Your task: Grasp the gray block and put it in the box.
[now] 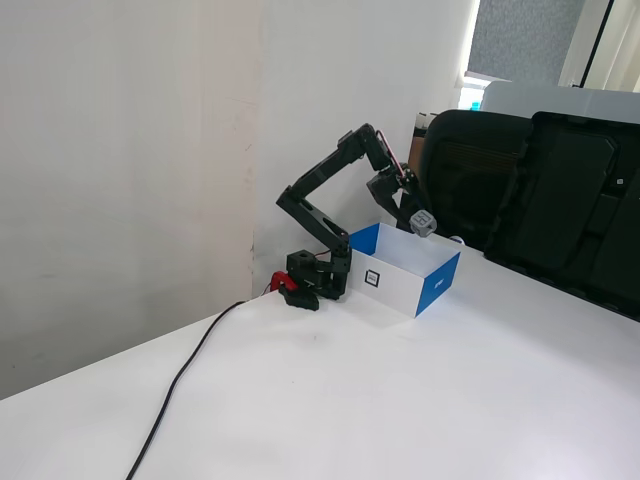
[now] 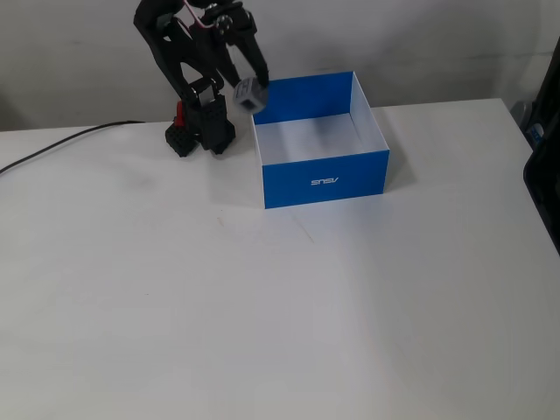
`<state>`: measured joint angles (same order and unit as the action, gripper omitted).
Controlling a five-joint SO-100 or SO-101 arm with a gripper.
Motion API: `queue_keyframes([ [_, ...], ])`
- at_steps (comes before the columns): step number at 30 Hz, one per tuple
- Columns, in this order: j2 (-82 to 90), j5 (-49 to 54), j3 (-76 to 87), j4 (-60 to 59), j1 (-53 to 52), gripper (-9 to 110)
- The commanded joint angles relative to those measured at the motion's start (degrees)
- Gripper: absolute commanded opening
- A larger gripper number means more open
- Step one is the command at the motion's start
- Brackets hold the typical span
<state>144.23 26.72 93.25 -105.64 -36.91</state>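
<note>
Fingers [image 2: 238,73] of gripper [image 2: 248,93] pinched on gray block [image 2: 249,94], held raised above box [image 2: 324,182] rim, near arm-side corner.

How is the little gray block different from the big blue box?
The gray block is small and gray; the box is much bigger, blue and white. The block is held up in the air by the gripper, while the box sits on the white table. The block looks solid; the box is open on top and empty. Both have flat sides and square corners.
</note>
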Motion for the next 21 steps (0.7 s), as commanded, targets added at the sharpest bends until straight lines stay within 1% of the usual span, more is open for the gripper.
queue_keyframes([
  [1,-3.9,-2.7,-7.0,-0.3,-2.6,0],
  [5,-6.9,-5.5,-8.8,1.6,-5.4,0],
  [13,-9.3,-11.3,-7.6,5.8,-14.4,0],
  [21,-7.3,-15.6,-2.2,14.3,-21.1,0],
])
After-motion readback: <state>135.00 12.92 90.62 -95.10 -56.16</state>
